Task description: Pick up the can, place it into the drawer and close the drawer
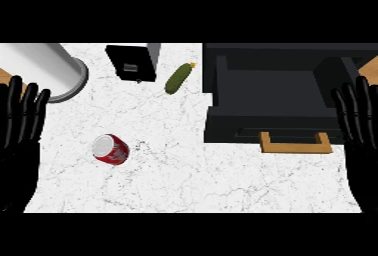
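A red can [111,149] with a silver top stands upright on the white marble counter [184,180], left of centre. The black drawer [273,95] stands pulled out at the upper right, its inside bare, with a wooden handle [295,144] on its front. My left hand [21,117] rests open at the left edge, fingers up, well to the left of the can. My right hand [357,117] rests open at the right edge, fingers up, beside the drawer's right side. Neither hand touches anything.
A green cucumber [179,78] lies at the back between a small black box [133,62] and the drawer. A large grey cylinder [48,67] stands at the back left corner.
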### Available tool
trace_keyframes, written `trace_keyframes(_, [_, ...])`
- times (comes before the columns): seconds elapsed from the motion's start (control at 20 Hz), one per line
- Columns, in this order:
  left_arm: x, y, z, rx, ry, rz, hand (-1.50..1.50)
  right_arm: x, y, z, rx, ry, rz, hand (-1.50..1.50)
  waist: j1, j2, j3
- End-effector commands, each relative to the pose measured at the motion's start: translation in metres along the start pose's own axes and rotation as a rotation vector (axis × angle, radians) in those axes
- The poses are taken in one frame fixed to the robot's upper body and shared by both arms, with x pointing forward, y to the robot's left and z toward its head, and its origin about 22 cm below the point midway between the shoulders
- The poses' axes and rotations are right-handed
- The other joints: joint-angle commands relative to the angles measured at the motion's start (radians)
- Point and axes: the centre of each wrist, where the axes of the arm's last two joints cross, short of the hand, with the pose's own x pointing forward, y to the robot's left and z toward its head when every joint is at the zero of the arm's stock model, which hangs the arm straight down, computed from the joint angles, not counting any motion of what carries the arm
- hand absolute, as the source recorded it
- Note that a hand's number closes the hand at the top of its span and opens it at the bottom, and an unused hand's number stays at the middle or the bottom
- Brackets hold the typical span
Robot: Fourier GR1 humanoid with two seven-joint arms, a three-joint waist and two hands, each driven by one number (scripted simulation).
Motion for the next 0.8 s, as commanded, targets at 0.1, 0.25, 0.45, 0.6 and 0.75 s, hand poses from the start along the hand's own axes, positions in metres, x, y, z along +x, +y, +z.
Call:
trace_keyframes(0.1, [0.004,-0.012,-0.006,-0.439,-0.058,0.250,-1.50,-0.003,-0.001,-0.002,-0.019,0.004,0.014,-1.50,-0.021,-0.030,0.006])
trace_keyframes(0.25, [0.009,-0.040,-0.006,-0.797,-0.126,0.436,-1.50,0.001,0.003,-0.005,-0.002,-0.018,-0.014,-1.50,-0.070,-0.027,0.002])
trace_keyframes(0.45, [-0.022,0.019,0.013,-0.969,0.226,0.277,-1.50,-0.031,-0.008,0.023,-0.096,0.326,0.010,-1.50,-0.022,-0.022,0.006])
trace_keyframes(0.6, [-0.026,0.067,-0.008,-1.000,0.202,0.286,-1.50,-0.025,-0.018,0.025,-0.114,0.326,0.013,-1.50,-0.026,-0.026,0.008])
trace_keyframes(0.75, [-0.033,0.096,-0.008,-1.045,0.235,0.309,-1.50,-0.021,-0.020,0.044,-0.126,0.349,0.024,-1.50,-0.023,-0.030,0.008])
